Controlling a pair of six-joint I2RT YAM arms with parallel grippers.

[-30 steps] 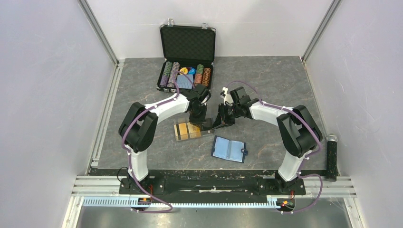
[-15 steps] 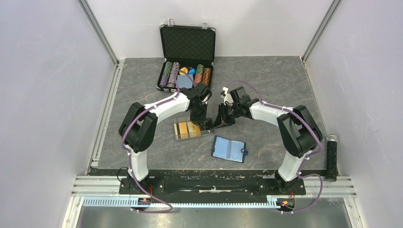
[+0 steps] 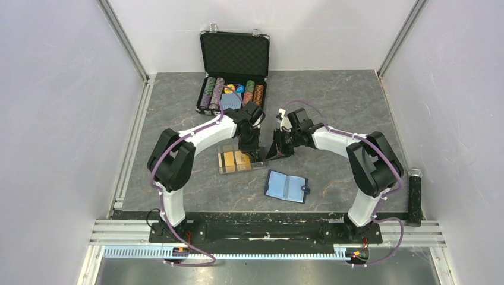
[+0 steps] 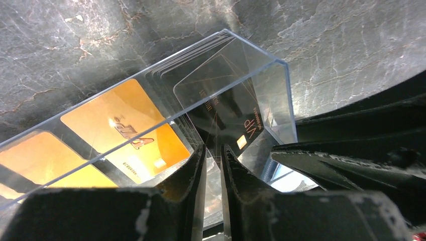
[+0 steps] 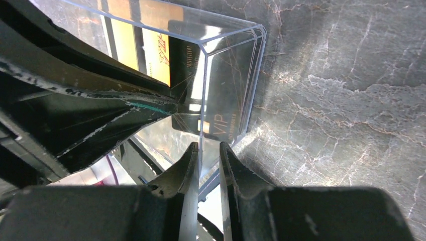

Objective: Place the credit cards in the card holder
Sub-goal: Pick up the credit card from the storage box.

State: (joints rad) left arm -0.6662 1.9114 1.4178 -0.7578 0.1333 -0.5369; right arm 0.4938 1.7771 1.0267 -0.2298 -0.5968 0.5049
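Both arms meet over the right end of the clear tray (image 3: 229, 161), which sits mid-bench (image 3: 333, 101). The holder (image 3: 286, 186) lies just beside it on the near side, opened flat with its pale pockets up, so a card can probably be slid straight in. None of the cards is in it yet. The gold cards (image 4: 125, 130) lie flat in the tray's left compartments, and a dark card (image 4: 226, 108) marked VIP fills the end one.

The left claw (image 4: 213, 155) reaches down toward the tray's right end. Its fingers are almost together, with only a sliver between them where clear plastic shows, and it looks to be at the dark card's edge. The right claw (image 5: 207, 150) comes in at the end wall, just as narrow, and the wall's clear edge runs down into its gap. It seems clamped on the wall rather than on a card, though glare makes this hard to confirm.

The right claw's hold probably serves to steady or tip the light tray, since thin cards lying flat inside walls give the fingers no edge to catch. The chip case (image 3: 233, 59) stands open well behind, untouched.
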